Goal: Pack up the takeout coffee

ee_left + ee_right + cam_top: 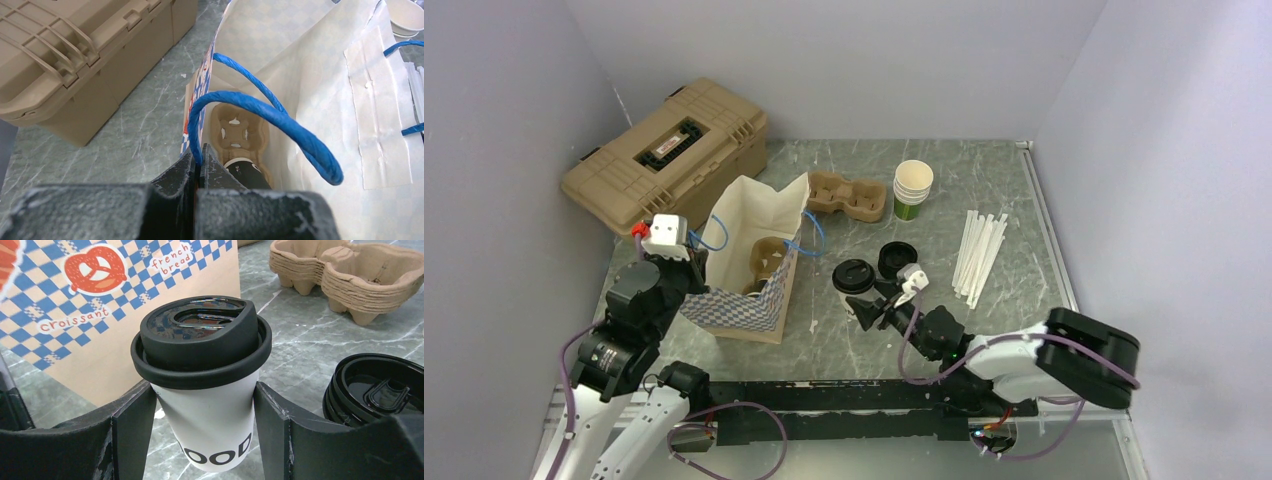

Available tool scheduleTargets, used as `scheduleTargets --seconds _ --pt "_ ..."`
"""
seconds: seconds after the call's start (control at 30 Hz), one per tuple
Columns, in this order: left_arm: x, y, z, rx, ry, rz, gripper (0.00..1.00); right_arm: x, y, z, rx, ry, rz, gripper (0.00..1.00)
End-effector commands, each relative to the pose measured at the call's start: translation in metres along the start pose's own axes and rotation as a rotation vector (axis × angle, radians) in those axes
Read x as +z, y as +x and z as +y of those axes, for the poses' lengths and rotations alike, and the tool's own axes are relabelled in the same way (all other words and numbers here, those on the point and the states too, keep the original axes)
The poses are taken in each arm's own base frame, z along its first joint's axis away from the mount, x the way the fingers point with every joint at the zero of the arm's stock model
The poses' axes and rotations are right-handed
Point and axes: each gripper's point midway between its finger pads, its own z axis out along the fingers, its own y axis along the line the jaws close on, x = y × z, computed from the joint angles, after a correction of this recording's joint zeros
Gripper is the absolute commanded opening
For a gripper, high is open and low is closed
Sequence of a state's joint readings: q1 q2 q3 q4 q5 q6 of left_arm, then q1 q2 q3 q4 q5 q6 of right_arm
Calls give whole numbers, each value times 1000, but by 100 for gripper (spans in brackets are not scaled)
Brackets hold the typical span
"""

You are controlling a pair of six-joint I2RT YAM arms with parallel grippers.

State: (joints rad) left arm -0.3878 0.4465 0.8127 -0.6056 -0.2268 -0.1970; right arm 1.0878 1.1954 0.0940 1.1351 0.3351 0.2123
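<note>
— Paper, that white cup with the black plastic lid point(204, 382): light and thin-walled. I'd guess a hard squeeze would crush it or pop the lid.
— Where is it?
— In the air above the grey marbled table point(984, 180), at three o'clock from the blue-checked paper bag point(744, 300). The right gripper point(202, 412) grasps its waist below the lid rim, the best hold, I'd say.
— And the left gripper point(199, 157)?
— Clenched on the bag's rim, at its nine o'clock
</note>
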Motion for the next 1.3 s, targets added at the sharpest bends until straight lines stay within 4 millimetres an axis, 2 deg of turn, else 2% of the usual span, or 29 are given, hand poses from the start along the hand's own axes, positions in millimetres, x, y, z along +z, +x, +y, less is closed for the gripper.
scheduleTargets --seconds 0.0,0.37,0.97,1.27 --pt "0 -12 -6 -13 29 -54 0 9 -31 11 15 -47 -174 50" --pt "0 -13 -7 2 40 -56 0 14 -2 6 -8 -41 -137 51" --pt "3 -14 -7 -6 46 -54 0 -3 4 6 -20 -54 -91 51" --pt "3 -14 -6 -11 48 -53 0 -15 16 1 -49 -43 -11 51"
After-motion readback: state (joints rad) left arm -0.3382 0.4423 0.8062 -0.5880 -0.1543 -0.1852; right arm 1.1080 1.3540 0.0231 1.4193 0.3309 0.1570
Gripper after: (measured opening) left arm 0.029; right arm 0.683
